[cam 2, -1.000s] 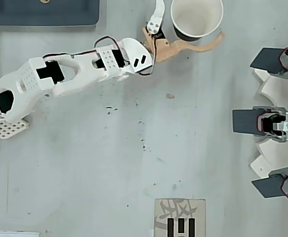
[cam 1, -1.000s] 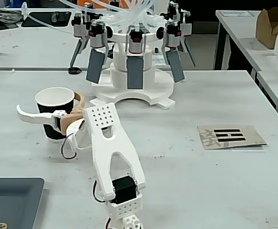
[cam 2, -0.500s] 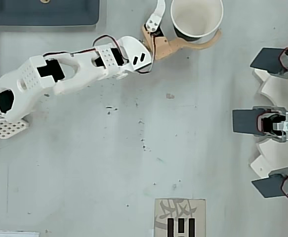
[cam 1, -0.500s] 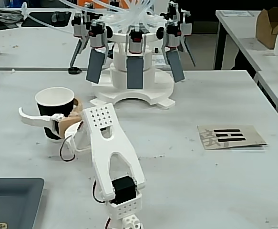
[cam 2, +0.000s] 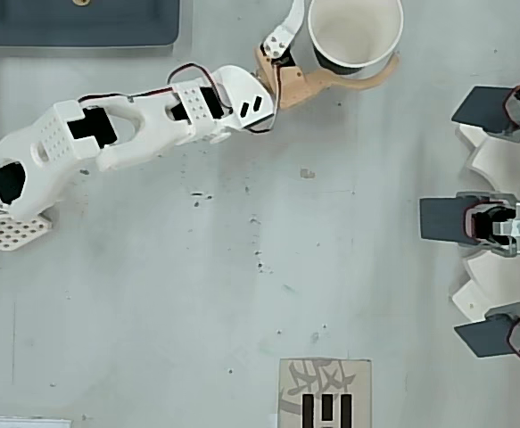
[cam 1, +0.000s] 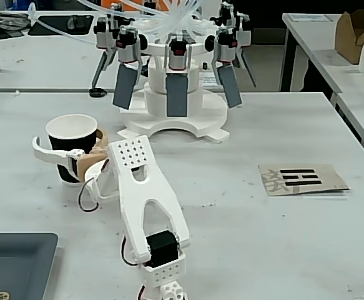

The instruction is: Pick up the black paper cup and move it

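The black paper cup (cam 1: 71, 152) (cam 2: 353, 36) stands upright on the grey table at the left in the fixed view and at the top edge in the overhead view; its white inside looks empty. My gripper (cam 1: 66, 142) (cam 2: 346, 33) is closing around it. The white finger (cam 1: 49, 156) (cam 2: 286, 25) crosses the cup's front wall. The tan finger (cam 1: 100, 136) (cam 2: 367, 78) curves round the opposite side. The cup's base seems to rest on the table.
A white stand (cam 1: 175, 122) with several dark paddles (cam 2: 456, 218) stands behind the cup. A cardboard card with black marks (cam 1: 302, 179) (cam 2: 324, 392) lies flat on the table. A dark tray (cam 1: 13, 262) (cam 2: 77, 22) sits near the arm's base.
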Tool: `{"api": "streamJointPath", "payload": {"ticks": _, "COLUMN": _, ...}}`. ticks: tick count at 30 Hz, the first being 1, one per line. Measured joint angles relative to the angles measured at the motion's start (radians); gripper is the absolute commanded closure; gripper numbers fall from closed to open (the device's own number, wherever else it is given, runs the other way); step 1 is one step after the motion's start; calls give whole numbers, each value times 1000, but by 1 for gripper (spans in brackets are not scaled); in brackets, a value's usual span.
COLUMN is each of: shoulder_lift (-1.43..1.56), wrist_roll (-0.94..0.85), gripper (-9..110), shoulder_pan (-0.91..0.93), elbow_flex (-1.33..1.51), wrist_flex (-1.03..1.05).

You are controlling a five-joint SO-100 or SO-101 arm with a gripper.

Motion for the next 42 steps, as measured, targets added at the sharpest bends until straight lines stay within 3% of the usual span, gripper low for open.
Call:
{"api": "streamJointPath", "payload": {"ticks": 31, "shoulder_lift": 2, "wrist_roll": -41, "gripper": 93, "shoulder_pan": 0, "elbow_flex": 0, "wrist_flex": 0}}
{"api": "streamJointPath", "payload": {"ticks": 42, "shoulder_lift": 101, "wrist_roll": -54, "gripper": 96, "shoulder_pan": 11, "elbow_flex": 81, "wrist_flex": 15}}
